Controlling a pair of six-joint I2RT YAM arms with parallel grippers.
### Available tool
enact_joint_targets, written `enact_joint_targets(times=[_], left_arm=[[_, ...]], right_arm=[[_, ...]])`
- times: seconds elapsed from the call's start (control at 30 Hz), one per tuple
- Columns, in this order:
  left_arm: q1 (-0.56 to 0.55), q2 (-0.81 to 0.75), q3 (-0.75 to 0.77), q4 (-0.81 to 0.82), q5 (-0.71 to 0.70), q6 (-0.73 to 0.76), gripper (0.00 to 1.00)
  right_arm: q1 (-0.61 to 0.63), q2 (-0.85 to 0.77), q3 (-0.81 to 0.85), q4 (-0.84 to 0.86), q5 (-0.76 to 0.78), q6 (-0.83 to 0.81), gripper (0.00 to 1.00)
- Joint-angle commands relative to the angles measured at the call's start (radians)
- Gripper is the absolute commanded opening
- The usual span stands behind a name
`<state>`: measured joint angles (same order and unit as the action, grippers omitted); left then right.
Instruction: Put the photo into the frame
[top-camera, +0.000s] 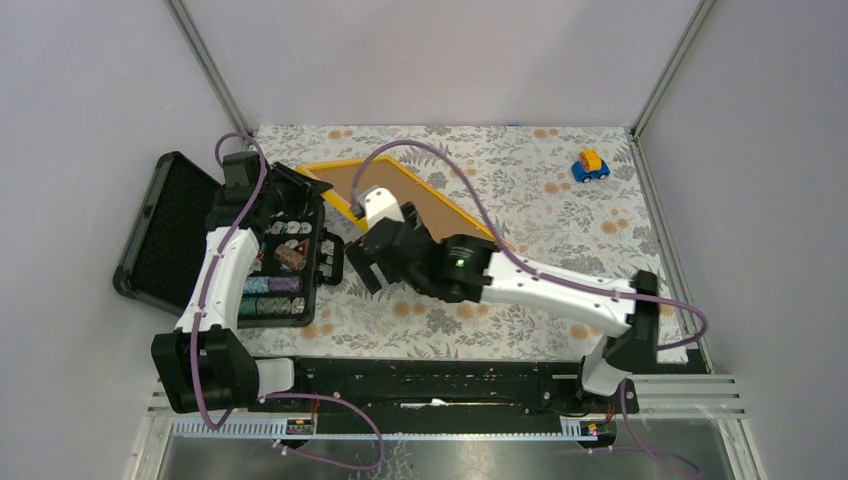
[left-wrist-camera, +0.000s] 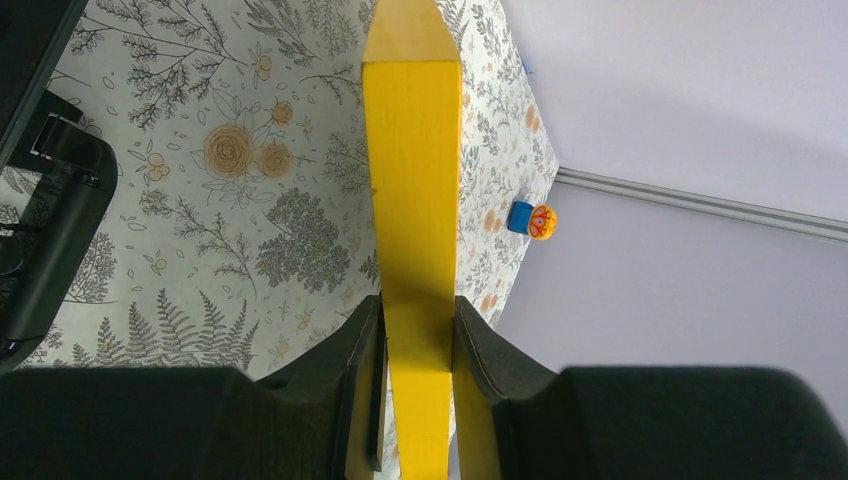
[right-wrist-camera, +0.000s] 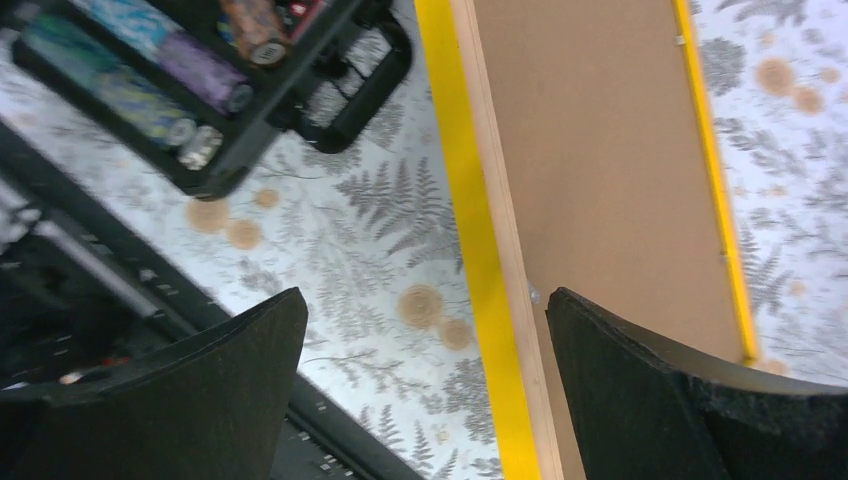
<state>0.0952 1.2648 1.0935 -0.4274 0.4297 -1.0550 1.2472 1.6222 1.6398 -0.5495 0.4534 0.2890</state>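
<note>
L gripper (left-wrist-camera: 417, 335) clamped on frame (left-wrist-camera: 412, 180) at left corner. R gripper (right-wrist-camera: 425, 310) jaws wide apart, empty, over near edge. Brown backing (right-wrist-camera: 600, 170) lay in frame. Photo not visible, prob. under backing; can't confirm.

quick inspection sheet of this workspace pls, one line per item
surface: floral tablecloth, lying flat
job's things: yellow frame back side up, brown backing board in it; photo: nothing seen
clutter: open black case of coloured rolls; toy car at the far right
grippers: left gripper shut on the frame's edge; right gripper open over its long edge
cables: purple cable arcs over the frame
surroundings: plain walls, metal posts
</note>
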Motion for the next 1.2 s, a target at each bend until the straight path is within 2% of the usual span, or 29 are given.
enact_joint_targets(times=[0.0, 0.2, 0.47, 0.73, 0.9, 0.97, 1.0, 1.07, 1.1, 1.13, 1.17], left_arm=[[-0.002, -0.059, 0.056, 0.095, 0.008, -0.002, 0.0], [-0.003, -0.065, 0.041, 0.095, 0.011, -0.006, 0.0], [-0.003, -0.071, 0.032, 0.095, 0.008, 0.0, 0.0], [-0.003, -0.079, 0.021, 0.095, 0.005, -0.005, 0.0], [-0.003, -0.085, 0.03, 0.095, 0.023, -0.01, 0.0], [-0.002, -0.085, 0.047, 0.102, 0.048, 0.01, 0.13], [-0.002, -0.086, 0.057, 0.113, 0.063, 0.031, 0.29], [-0.003, -0.096, 0.087, 0.114, 0.076, 0.076, 0.72], [-0.002, -0.103, 0.109, 0.1, 0.071, 0.102, 0.87], [-0.002, -0.111, 0.137, 0.077, 0.048, 0.13, 0.97], [-0.003, -0.119, 0.17, 0.046, 0.023, 0.177, 0.98]], right_arm=[[0.034, 0.119, 0.145, -0.154, 0.283, -0.079, 0.96], [0.041, 0.283, 0.271, -0.21, 0.393, -0.185, 0.88], [0.055, 0.445, 0.38, -0.263, 0.529, -0.262, 0.71], [0.063, 0.462, 0.354, -0.241, 0.607, -0.278, 0.39], [0.063, 0.44, 0.33, -0.179, 0.637, -0.333, 0.01], [0.061, 0.422, 0.324, -0.153, 0.644, -0.352, 0.0], [0.061, 0.41, 0.323, -0.144, 0.642, -0.363, 0.0], [0.061, 0.386, 0.332, -0.139, 0.641, -0.375, 0.0], [0.061, 0.372, 0.337, -0.136, 0.634, -0.378, 0.0], [0.06, 0.358, 0.34, -0.134, 0.625, -0.382, 0.0], [0.058, 0.344, 0.34, -0.126, 0.617, -0.386, 0.0]])
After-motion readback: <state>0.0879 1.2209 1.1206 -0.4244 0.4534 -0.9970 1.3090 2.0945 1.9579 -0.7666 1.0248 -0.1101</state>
